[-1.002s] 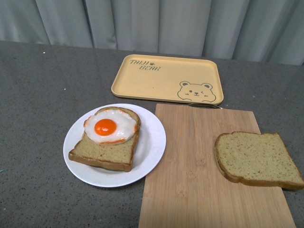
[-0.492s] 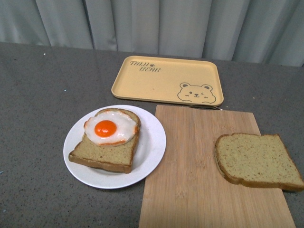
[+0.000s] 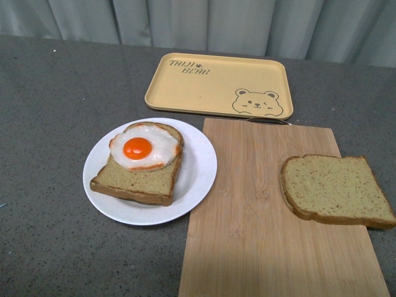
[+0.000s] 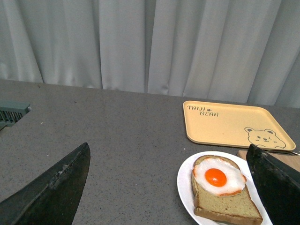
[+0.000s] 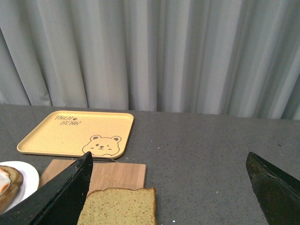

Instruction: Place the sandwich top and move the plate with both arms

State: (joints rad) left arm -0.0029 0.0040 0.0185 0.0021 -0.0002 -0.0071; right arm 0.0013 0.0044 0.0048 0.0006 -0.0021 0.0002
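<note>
The sandwich top (image 3: 337, 189), a speckled brown bread slice, lies flat on the right side of a wooden cutting board (image 3: 260, 216); it also shows in the right wrist view (image 5: 119, 206). The white plate (image 3: 199, 176) sits left of the board and holds a bread slice topped with a fried egg (image 3: 143, 151); the plate also shows in the left wrist view (image 4: 185, 180). Neither arm shows in the front view. My left gripper (image 4: 168, 185) is open, high above the table left of the plate. My right gripper (image 5: 168, 185) is open, above the table beside the sandwich top.
A yellow tray with a bear drawing (image 3: 216, 93) lies behind the board and plate. Grey curtains (image 3: 198, 25) hang behind the table. A grey vent-like part (image 4: 11, 112) sits at the table's edge in the left wrist view.
The whole scene has shifted upward in the front view, so the camera view has tilted or moved. The objects keep their places relative to each other.
</note>
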